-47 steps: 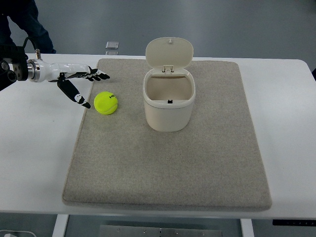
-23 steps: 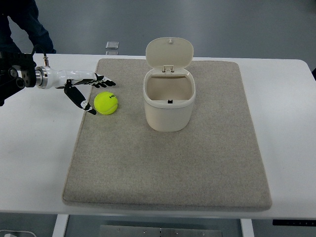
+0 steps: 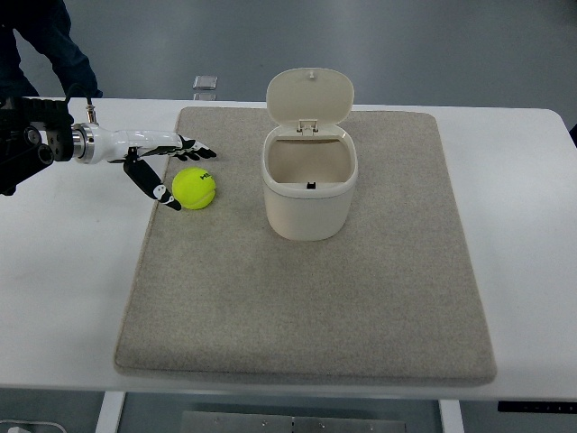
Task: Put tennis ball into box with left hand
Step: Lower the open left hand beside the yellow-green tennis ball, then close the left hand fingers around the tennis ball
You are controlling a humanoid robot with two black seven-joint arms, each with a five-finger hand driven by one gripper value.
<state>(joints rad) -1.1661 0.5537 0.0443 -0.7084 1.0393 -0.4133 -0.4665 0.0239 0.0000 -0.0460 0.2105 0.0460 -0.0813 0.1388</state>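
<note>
A yellow-green tennis ball (image 3: pixel 194 188) lies on the grey mat (image 3: pixel 306 298), left of the cream box (image 3: pixel 309 183). The box stands upright with its hinged lid (image 3: pixel 309 95) tipped back, and its inside shows bare. My left hand (image 3: pixel 178 171) reaches in from the left edge and sits right beside the ball. Its fingers (image 3: pixel 189 149) are spread above the ball's far side and the thumb (image 3: pixel 162 191) points down at its left side. The hand is open and holds nothing.
The mat covers most of a white table (image 3: pixel 63 262). A small grey square object (image 3: pixel 206 83) lies at the table's far edge. A person in dark clothing (image 3: pixel 45 41) stands at the top left corner.
My left hand has moved right and a little nearer, closing the gap until its thumb and fingers bracket the ball. The ball and the box have stayed where they were.
</note>
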